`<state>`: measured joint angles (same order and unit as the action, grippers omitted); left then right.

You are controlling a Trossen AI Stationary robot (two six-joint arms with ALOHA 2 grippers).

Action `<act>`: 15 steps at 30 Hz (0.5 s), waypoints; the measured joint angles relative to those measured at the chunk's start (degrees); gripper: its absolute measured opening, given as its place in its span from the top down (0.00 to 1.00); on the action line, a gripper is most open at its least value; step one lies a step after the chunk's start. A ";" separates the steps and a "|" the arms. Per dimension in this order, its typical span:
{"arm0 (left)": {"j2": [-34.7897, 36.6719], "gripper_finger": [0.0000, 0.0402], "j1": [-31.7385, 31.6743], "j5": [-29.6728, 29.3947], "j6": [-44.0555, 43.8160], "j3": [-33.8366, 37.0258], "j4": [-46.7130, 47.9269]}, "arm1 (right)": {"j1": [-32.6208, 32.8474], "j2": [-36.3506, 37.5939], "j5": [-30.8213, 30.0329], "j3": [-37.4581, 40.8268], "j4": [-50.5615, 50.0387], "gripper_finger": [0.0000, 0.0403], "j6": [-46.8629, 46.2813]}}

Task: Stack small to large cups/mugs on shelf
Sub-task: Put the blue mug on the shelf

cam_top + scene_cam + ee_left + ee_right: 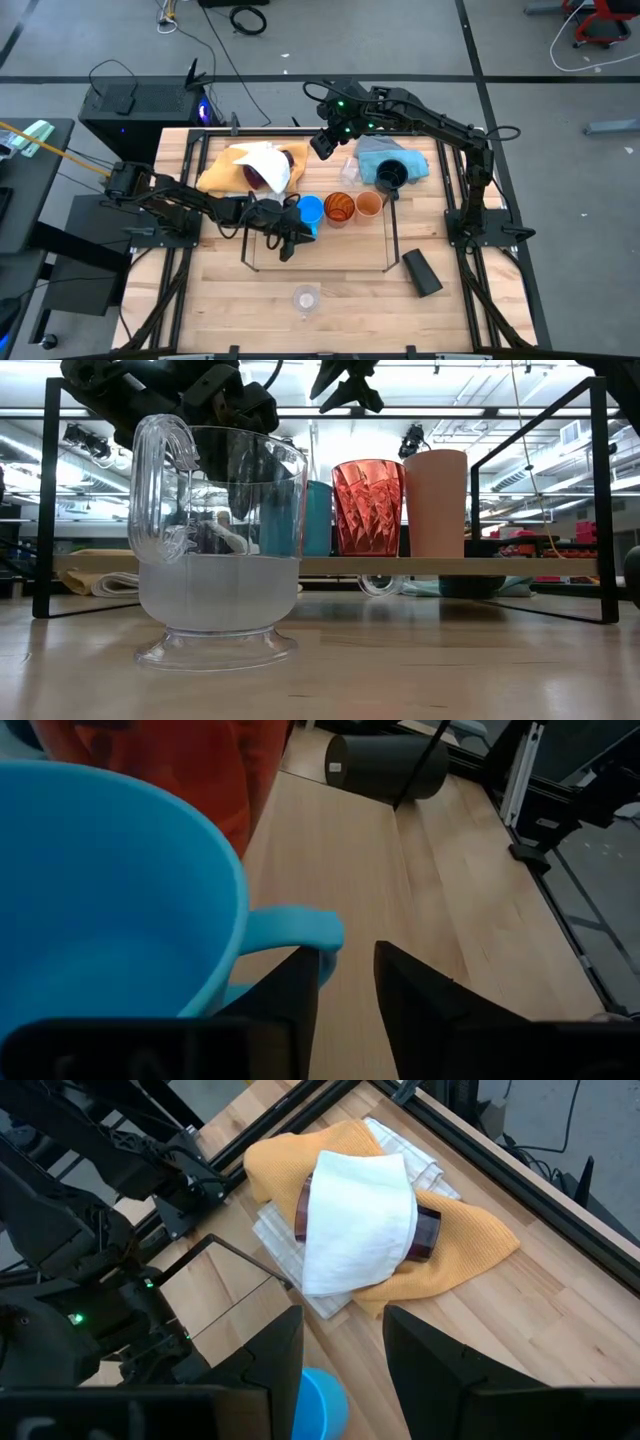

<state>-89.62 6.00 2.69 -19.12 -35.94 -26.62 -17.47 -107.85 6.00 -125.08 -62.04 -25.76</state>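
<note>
Nearest, a clear mug (pixel 216 545) stands on the counter (pixel 340 295). Beyond, the left gripper (pixel 345 982), fingers slightly apart, sits beside the light-blue mug (pixel 310 211) on the wire shelf (pixel 318 268); any sideways nudge could topple it. Farther back, the right gripper (pixel 342 1342) hovers open over cloths.

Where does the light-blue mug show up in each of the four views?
High view: light-blue mug on the shelf, left of the amber tumbler.
Low view: a teal strip behind the clear mug.
Left wrist view: fills the near side.
Right wrist view: partly visible at the bottom edge.
Shared landmark in all but the right wrist view: the amber tumbler.
</note>
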 joint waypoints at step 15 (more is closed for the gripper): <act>0.00 0.66 0.02 0.28 -2.53 -0.02 2.54 | 0.00 0.00 0.02 0.00 -0.02 0.64 0.00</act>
<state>-89.62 6.02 2.97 -21.65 -35.97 -24.08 -17.47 -107.85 6.02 -125.08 -62.06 -25.76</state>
